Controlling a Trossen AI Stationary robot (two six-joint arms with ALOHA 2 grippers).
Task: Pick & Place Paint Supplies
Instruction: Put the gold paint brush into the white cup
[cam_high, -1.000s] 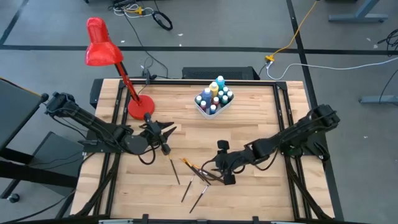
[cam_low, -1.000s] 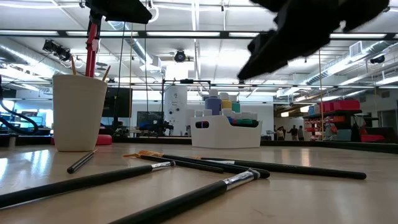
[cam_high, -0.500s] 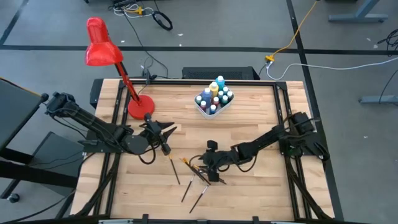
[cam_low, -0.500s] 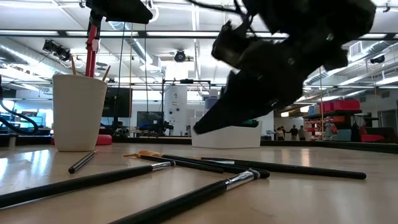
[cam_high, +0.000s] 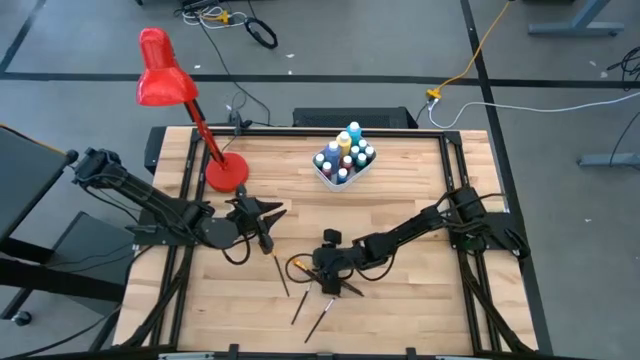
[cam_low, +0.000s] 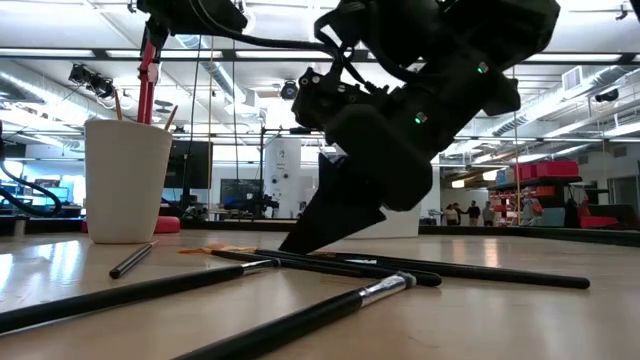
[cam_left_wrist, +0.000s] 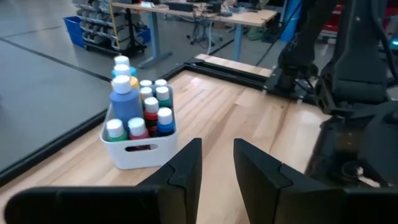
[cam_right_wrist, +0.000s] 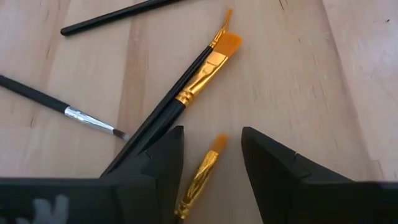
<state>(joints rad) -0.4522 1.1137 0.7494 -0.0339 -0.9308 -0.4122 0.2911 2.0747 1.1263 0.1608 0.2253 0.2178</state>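
right end effector (cam_right_wrist: 211, 162) | fingers spread | small orange-tipped paintbrush (cam_right_wrist: 200, 177) lies between them on table

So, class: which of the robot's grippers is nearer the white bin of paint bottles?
Left. The left gripper sits diagonally below-left of the white bin in the high view; the right gripper is lower still, down among the paintbrushes.
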